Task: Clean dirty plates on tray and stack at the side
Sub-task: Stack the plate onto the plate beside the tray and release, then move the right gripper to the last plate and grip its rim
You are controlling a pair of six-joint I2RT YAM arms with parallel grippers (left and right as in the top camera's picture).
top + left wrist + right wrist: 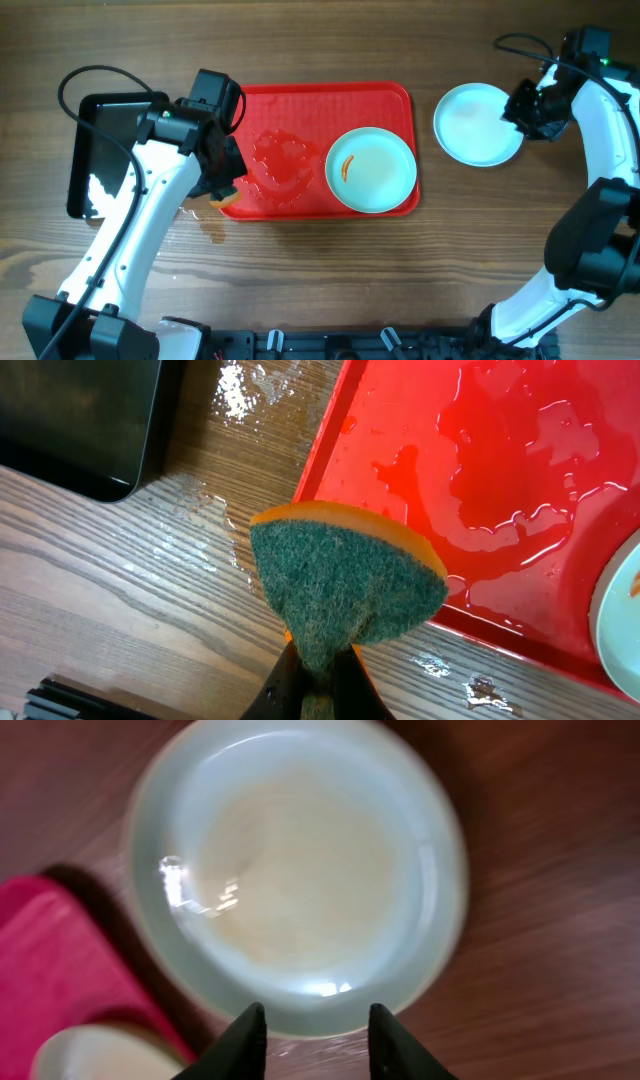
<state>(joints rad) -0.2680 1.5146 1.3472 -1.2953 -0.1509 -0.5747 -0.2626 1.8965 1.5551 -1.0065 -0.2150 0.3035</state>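
Observation:
The red tray lies mid-table, wet in its middle. One pale plate with an orange smear sits in its right half. A second, clean-looking plate rests on the table to the right of the tray; whether another lies under it I cannot tell. My left gripper is shut on a green-and-orange sponge, held over the tray's front left corner. My right gripper is open at the rim of the clean plate, touching nothing.
A glossy black tray lies at the far left and also shows in the left wrist view. Water pools on the red tray and wets the table by its front left corner.

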